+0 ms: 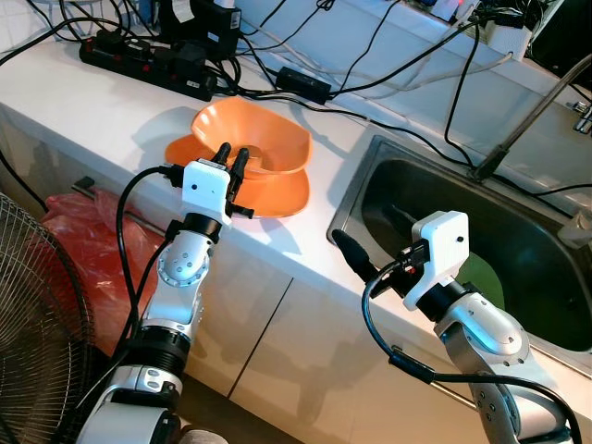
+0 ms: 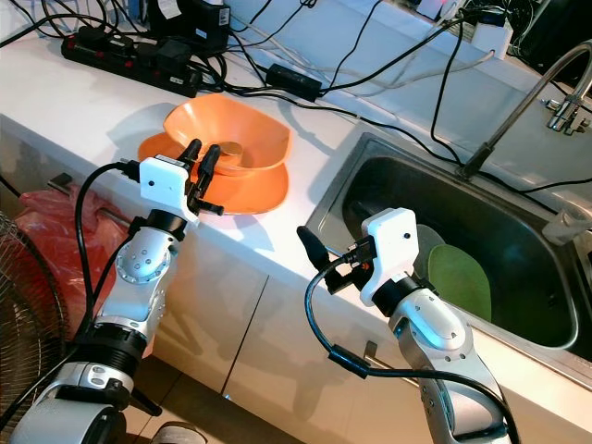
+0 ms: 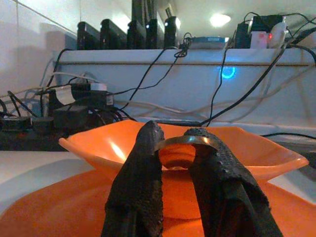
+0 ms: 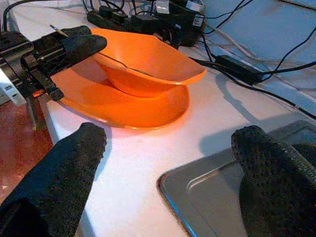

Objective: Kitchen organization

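Two risks: left end effector (image 1: 233, 154) pinching thin metal utensil (image 3: 185, 141) over orange plastic bowl (image 1: 264, 137), slipping; right end effector (image 4: 168, 163) spreading, idling.

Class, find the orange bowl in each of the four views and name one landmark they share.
Left eye: orange bowl, upper centre, on an orange plate.
Right eye: upper left of centre.
Left wrist: middle, behind the left claw.
Right wrist: upper centre.
Shared landmark: the black power strip.

Counted items: two orange dishes, one bowl (image 1: 252, 137) stacked on one plate (image 1: 277, 192); one green plate (image 2: 460, 277) in one sink (image 1: 370, 185); one power strip (image 1: 148, 63); one faucet (image 1: 536, 106); one fan (image 1: 37, 314); two grippers, left (image 1: 233, 155) and right (image 1: 356, 257)
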Controlling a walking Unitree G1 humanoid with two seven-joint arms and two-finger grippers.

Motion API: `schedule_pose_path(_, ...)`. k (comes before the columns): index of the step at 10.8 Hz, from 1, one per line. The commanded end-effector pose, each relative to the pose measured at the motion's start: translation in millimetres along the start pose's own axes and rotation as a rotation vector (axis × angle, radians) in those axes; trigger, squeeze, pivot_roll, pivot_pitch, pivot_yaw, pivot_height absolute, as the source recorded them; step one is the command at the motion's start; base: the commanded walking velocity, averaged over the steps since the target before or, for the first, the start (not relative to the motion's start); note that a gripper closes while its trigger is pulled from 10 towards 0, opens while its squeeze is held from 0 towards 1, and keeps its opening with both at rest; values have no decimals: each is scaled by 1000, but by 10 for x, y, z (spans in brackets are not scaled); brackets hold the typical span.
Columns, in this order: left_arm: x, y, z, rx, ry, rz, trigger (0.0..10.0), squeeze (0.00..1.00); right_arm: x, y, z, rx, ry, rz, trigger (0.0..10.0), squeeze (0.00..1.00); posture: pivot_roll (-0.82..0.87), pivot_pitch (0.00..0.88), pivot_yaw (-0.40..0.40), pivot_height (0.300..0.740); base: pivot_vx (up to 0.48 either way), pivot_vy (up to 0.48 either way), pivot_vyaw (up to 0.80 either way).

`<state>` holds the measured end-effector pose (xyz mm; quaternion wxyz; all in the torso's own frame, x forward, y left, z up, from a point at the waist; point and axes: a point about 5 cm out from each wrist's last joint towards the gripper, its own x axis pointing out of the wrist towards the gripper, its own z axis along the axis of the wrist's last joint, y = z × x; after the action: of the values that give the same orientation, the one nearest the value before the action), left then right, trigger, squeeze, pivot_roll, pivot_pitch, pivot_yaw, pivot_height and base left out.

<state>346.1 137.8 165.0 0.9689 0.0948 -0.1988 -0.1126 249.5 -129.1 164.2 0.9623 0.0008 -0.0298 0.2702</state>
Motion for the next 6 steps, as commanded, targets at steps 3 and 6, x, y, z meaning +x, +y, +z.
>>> schedule_pose_path(3, 94, -139, 112, -34, -44, -57, 0, 0, -40, -51, 26, -13, 3, -25, 10000, 0, 308, 0, -280, 740, 0, 0, 0)
schedule_pose_path(6, 156, -171, 214, -59, -84, -62, 0, 0, -38, -50, 22, -12, 3, -29, 10000, 0, 306, 0, -279, 740, 0, 0, 0)
